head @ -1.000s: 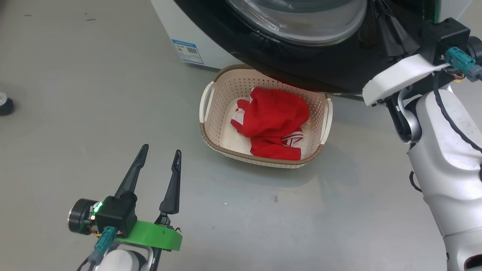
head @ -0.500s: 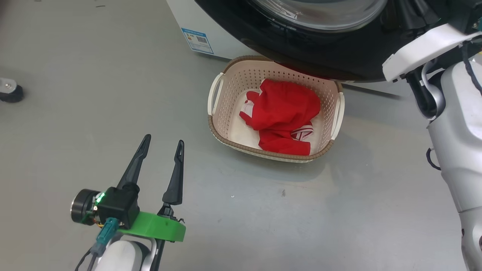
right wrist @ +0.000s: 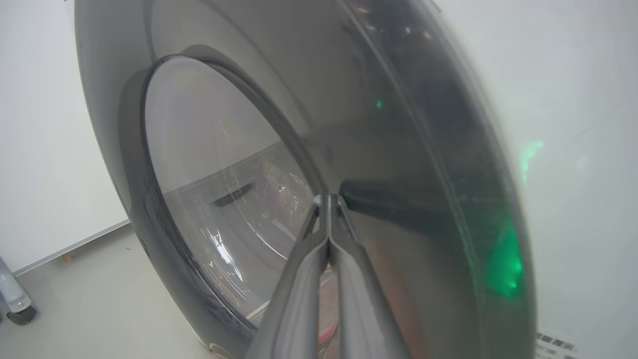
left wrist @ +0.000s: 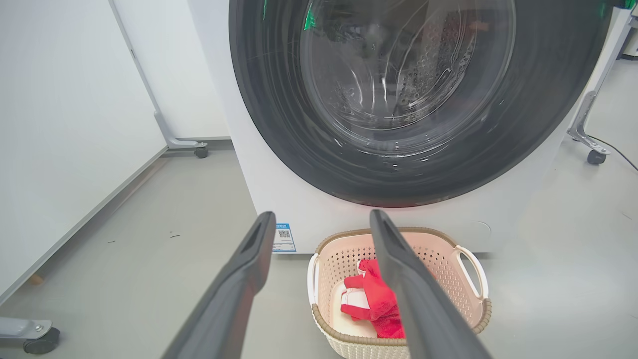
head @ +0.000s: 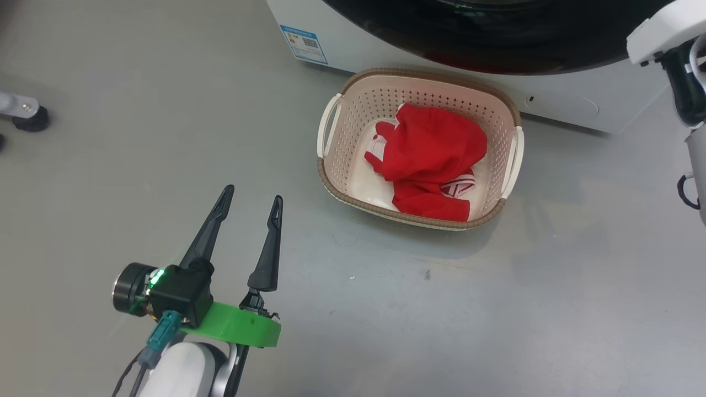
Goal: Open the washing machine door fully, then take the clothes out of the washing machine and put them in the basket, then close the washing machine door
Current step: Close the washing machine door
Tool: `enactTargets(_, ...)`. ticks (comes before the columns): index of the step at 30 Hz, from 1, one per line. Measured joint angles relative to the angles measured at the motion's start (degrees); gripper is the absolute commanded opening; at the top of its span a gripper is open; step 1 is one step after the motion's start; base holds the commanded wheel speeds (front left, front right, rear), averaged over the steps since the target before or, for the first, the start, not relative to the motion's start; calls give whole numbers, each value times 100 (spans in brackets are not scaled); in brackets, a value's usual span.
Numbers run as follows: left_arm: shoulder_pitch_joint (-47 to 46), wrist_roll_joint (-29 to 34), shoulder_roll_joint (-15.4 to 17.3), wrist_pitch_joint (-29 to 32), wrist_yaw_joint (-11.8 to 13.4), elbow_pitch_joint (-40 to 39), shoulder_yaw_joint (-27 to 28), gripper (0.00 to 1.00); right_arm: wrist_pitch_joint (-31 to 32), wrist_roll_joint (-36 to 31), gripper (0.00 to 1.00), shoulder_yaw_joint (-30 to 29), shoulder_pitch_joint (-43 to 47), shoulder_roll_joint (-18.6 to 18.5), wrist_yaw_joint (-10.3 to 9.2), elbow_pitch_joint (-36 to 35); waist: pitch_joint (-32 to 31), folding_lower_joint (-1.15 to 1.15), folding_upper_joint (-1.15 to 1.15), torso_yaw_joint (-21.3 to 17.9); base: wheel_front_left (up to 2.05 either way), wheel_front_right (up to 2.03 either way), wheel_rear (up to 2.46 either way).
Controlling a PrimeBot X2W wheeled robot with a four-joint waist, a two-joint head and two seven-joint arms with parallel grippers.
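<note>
The cream basket (head: pixel 353 205) stands on the floor just before the white washing machine (head: pixel 557 102). The red clothes (head: pixel 433 157) lie bunched inside it. The glossy black washing machine door (left wrist: pixel 279 124) sits close against the machine front, and the steel drum shows through its glass. My left gripper (head: pixel 253 193) hovers open and empty over the floor, left of the basket. In the left wrist view its right finger crosses in front of the basket (left wrist: pixel 468 319) and clothes (left wrist: pixel 374 304). My right gripper (right wrist: pixel 329 200) is shut, its tips touching the door's black face (right wrist: pixel 398 149).
A blue sticker (head: pixel 303 44) marks the machine's lower left corner. A castor foot (head: pixel 30 116) stands at the far left. A white panel on wheels (left wrist: pixel 75 124) is left of the machine, and a metal stand leg (left wrist: pixel 588 139) is to its right.
The door has swung from over the basket back toward the machine front, with my right arm following it. The head camera has shifted. My left gripper stays open and still.
</note>
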Motion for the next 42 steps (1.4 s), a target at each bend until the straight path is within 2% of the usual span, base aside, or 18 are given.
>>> enactTargets(15, -55, 2, -22, 0, 0, 15, -3, 100, -245, 68, 0, -180, -392, -8, -1, 531, 80, 0, 0, 128, 0, 0, 0)
enactTargets(25, -62, 2, -30, 0, 0, 92, 10, 100, -331, 77, 0, -63, -416, 121, -3, 861, -1, 0, 0, 85, 0, 0, 0)
enactTargets(36, -60, 89, -31, 0, 0, 209, 99, 100, -403, 275, 0, 332, 190, 606, -3, 821, -252, -1, 0, -149, 0, 0, 0)
enactTargets(42, -48, 131, -31, -3, 0, 297, 230, 100, -448, 547, 0, 268, 940, 889, -3, 307, -524, -1, 0, -359, 0, 0, 0)
